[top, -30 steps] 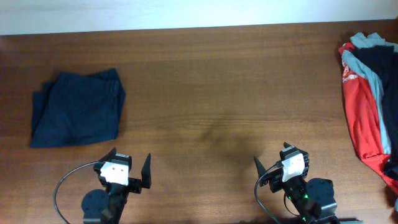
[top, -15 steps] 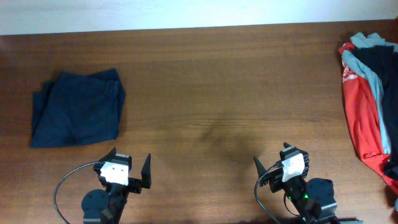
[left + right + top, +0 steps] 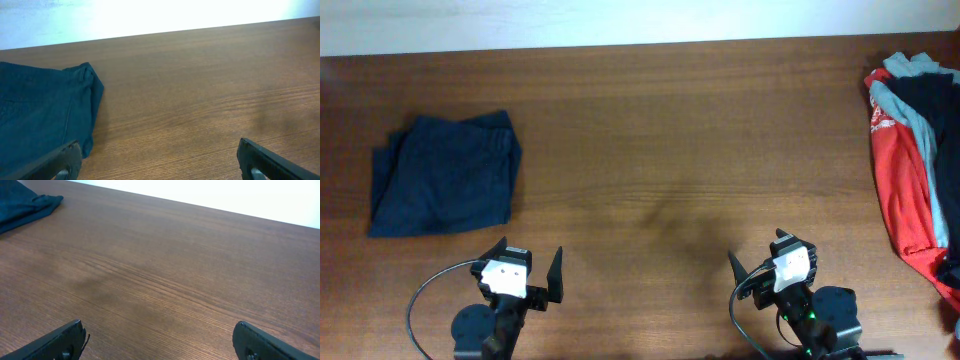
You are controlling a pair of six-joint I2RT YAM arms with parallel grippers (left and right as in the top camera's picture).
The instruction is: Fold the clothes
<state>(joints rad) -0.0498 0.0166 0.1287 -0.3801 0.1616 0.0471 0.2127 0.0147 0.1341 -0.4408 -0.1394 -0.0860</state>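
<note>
Nothing has shifted on the table (image 3: 670, 130) in the past second. At the bottom of the overhead frame, the left tool (image 3: 529, 255) and the right tool (image 3: 775, 262) both sit low near the front edge, their fingers spread wide and holding nothing. The wrist views show only bare wood grain between each pair of fingertips. In the upper left of the overhead frame, just beyond the left tool's fingertips, the clothes (image 3: 445, 175) lie as a dark navy garment folded into a compact, roughly square bundle. At the far right edge, a red garment (image 3: 905, 190) with white print lies heaped with a light grey-blue garment (image 3: 910, 75) and some dark fabric.
</note>
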